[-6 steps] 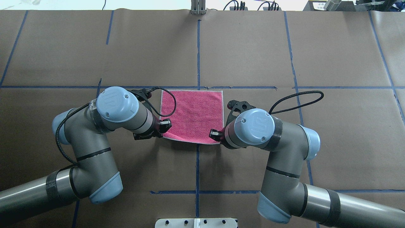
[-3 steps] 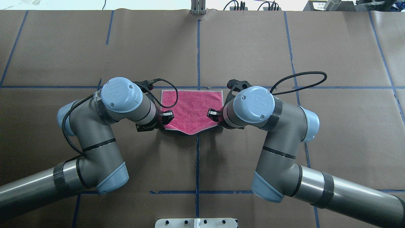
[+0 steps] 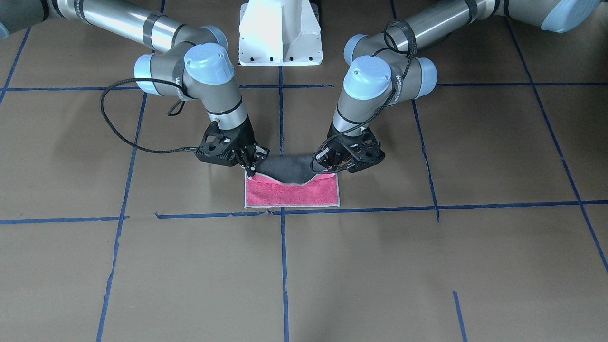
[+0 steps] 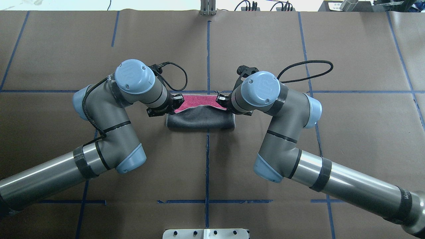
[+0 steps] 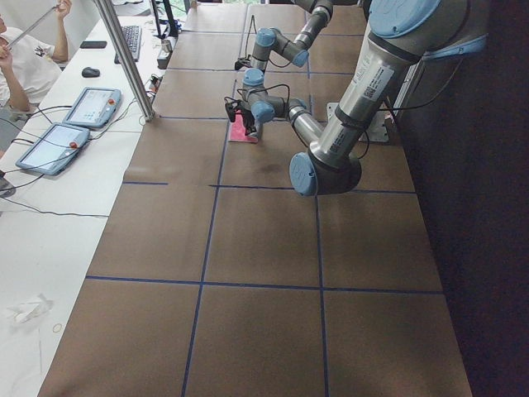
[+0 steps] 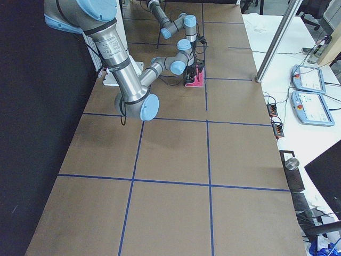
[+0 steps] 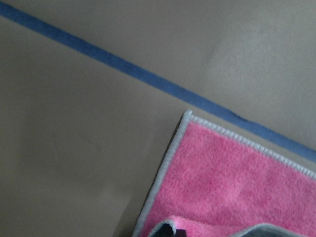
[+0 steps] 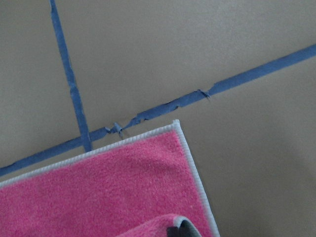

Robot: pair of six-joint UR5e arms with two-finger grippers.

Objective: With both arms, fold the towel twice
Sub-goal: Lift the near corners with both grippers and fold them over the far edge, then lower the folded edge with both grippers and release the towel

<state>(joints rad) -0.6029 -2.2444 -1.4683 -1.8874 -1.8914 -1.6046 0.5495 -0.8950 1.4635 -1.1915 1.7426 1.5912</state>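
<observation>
Pink microfibre and dark grey backing both show on the towel (image 4: 199, 121). It lies on the brown paper table (image 4: 265, 49) about midway between the left and right ends, astride the blue tape line (image 4: 207, 159) that runs from my base toward the far edge. My left gripper (image 4: 177, 99) is pinched tight on one corner of the turned-over half, and my right gripper (image 4: 220, 99) is pinched on the other. Both corners are lifted off the paper and held above the towel's far half, so the grey underside faces up. Between my two claws the raised hem sags in a shallow dip. Beyond it a band of the pink face lies flat, its pale stitched border just beside the cross tape line (image 4: 365, 91), on the side toward my base. The fold nearest my base rests on the paper. My left wrist camera sees the flat far-left corner of the pink face, my right wrist camera the far-right corner.
</observation>
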